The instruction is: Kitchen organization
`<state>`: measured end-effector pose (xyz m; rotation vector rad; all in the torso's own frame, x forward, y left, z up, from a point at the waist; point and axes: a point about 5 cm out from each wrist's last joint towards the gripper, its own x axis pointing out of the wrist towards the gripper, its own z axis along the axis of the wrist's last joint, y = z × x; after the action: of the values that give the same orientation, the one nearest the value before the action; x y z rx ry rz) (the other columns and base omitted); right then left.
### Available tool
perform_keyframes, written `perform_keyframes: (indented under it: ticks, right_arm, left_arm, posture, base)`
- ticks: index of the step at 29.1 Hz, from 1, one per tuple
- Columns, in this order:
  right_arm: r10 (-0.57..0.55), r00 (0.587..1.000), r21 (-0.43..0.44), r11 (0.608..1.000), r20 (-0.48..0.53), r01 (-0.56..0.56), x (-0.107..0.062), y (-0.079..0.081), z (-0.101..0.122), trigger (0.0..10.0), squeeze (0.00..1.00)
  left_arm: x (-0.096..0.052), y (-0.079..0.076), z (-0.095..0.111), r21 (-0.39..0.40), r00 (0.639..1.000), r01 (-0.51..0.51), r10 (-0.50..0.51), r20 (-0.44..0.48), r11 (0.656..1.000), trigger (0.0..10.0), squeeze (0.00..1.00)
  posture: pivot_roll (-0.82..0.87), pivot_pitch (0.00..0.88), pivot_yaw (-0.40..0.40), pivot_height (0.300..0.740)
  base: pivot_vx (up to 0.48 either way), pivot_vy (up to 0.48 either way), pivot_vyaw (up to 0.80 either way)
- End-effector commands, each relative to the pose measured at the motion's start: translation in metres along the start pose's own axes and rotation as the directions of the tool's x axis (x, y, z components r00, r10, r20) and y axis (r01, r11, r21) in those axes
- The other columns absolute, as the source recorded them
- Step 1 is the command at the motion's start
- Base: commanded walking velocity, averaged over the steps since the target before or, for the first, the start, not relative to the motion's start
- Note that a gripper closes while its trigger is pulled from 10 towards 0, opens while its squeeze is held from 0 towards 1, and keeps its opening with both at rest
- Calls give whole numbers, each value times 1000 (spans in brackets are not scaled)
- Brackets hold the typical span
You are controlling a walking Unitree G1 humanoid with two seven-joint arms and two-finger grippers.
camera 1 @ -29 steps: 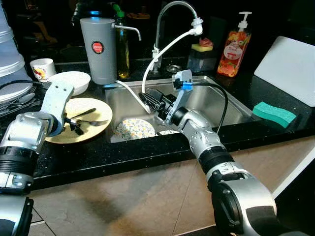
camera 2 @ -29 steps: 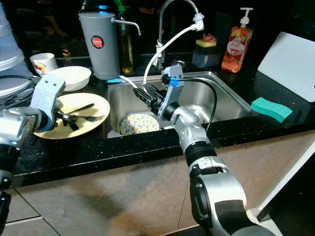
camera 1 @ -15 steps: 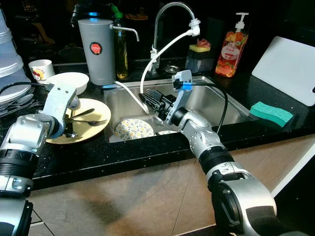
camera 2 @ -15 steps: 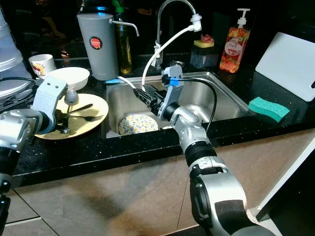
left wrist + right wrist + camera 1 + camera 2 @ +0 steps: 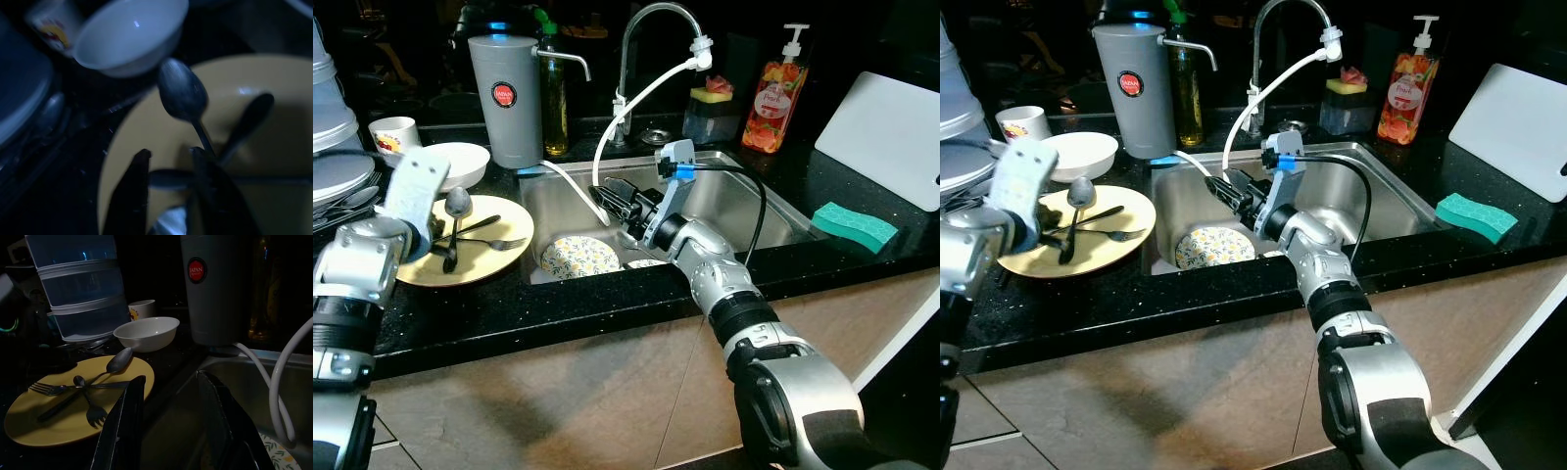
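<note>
Left gripper (image 5: 168,188) is seen at mid-left of the frame over the yellow plate (image 5: 499,257), fingers apart, holding nothing. A spoon lies on the plate, bowl end at the far rim, handle slanting across the plate. In the left wrist view the spoon bowl (image 5: 182,95) sits just past the fingertips (image 5: 200,159).

On the plate, a fork (image 5: 501,243) and dark-handled cutlery are left lying crossed; exact contact between them cannot be told. The plate rests on the black counter (image 5: 538,313), just left of the sink (image 5: 734,196).

A white bowl (image 5: 460,162) is seen just behind the plate, a small printed cup (image 5: 393,134) to its upper left. A grey jug (image 5: 506,98) stands at upper centre-left, beside the tap (image 5: 646,39).

Right gripper (image 5: 168,387) is held above the sink's left part at frame centre, fingers apart, nothing between them. A patterned plate (image 5: 578,257) lies in the sink below it. A white hose (image 5: 636,103) runs from the tap down toward the sink.

Green sponge (image 5: 857,225) lies on the counter at right; soap bottle (image 5: 778,93) at upper right.
</note>
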<state>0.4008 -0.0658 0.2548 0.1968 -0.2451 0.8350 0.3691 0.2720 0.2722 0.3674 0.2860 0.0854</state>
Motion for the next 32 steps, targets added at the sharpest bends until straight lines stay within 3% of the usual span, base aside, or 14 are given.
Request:
perform_keyframes:
  ticks: [1,9,10,11,13,18,23,24,25,26,27,32]
  right_arm:
    - [10,1000,-3,1000,8,-10,1,0,5,10000,0]
    - [13,1000,-2,1000,5,-13,1,0,5,10000,0]
    - [14,1000,-3,1000,5,-14,1,0,5,10000,0]
    - [14,1000,-3,1000,5,-14,1,0,5,10000,0]
    - [14,1000,-3,1000,4,-14,1,0,5,10000,0]
    - [15,1000,-4,1000,5,-15,2,0,5,10000,0]
    - [18,1000,-3,1000,5,-18,2,0,5,10000,0]
    - [18,1000,-2,1000,5,-18,2,0,5,10000,0]
    - [19,1000,-2,1000,5,-19,2,0,5,10000,0]
    - [19,1000,-1,1000,4,-19,2,0,5,10000,0]
    - [19,1000,-1,1000,5,-19,1,0,5,10000,0]
    - [19,1000,2,1000,5,-19,1,0,6,10000,0]
  left_arm:
    - [0,2,-1,-5,1000,-14,14,1,1000,10000,1000]
    - [3,-8,-20,-54,993,46,-51,-107,997,10000,1000]
    - [3,-13,-27,-60,986,78,-86,-143,995,10000,533]
    - [3,-13,-27,-60,986,78,-86,-143,995,10000,533]
    - [6,-19,-35,-91,977,114,-129,-173,989,10000,0]
    - [10,-26,-35,-147,975,157,-177,-137,977,10000,0]
    - [11,-31,-40,-157,963,185,-211,-166,970,10000,0]
    - [11,-31,-42,-152,959,188,-214,-184,970,8980,0]
    - [11,-31,-44,-149,957,186,-214,-198,971,2706,0]
    - [11,-30,-46,-146,954,185,-213,-209,972,2706,0]
    - [11,-30,-49,-144,950,188,-217,-223,972,0,0]
    - [11,-28,-53,-154,947,192,-224,-229,969,0,0]
  posture:
    - [76,26,-29,740]
    - [75,27,-30,740]
    - [75,27,-30,740]
    - [75,27,-30,740]
    - [74,29,-32,740]
    - [74,29,-32,740]
    - [74,29,-32,740]
    - [72,26,-29,740]
    - [72,26,-29,740]
    - [72,26,-29,740]
    - [72,26,-29,740]
    - [70,25,-30,740]
  base:
    - [0,0,0]
    - [0,0,0]
    - [0,0,0]
    - [0,0,0]
    - [0,0,0]
    - [0,0,0]
    - [0,0,0]
    - [0,0,0]
    - [0,0,0]
    - [0,0,0]
    - [0,0,0]
    - [0,0,0]
